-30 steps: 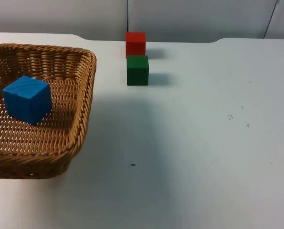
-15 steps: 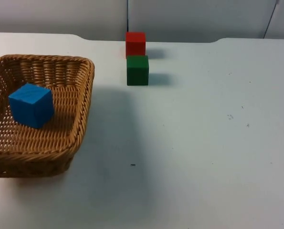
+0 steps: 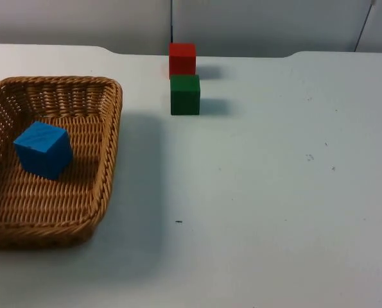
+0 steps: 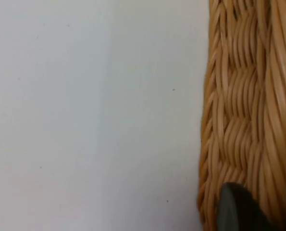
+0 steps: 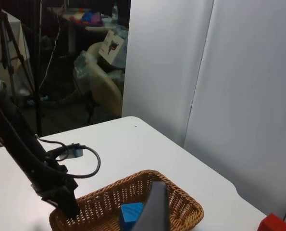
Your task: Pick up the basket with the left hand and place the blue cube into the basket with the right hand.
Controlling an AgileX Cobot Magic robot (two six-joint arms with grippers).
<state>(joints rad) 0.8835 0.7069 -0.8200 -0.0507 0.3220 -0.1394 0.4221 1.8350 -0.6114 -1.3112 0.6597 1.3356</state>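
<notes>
The blue cube [image 3: 43, 149] lies inside the basket [image 3: 111, 141]. The left end effector [image 4: 239, 211] grips the basket rim; the right end effector [image 5: 152, 211] holds nothing.

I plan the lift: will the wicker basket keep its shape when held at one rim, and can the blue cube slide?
The basket looks tightly woven, so probably stiff. The blue cube sits loose inside, so tilting may slide it.

No text, label, brand or number is legible; the white card [image 5: 113, 46] beyond the partition carries only an unreadable mark.
</notes>
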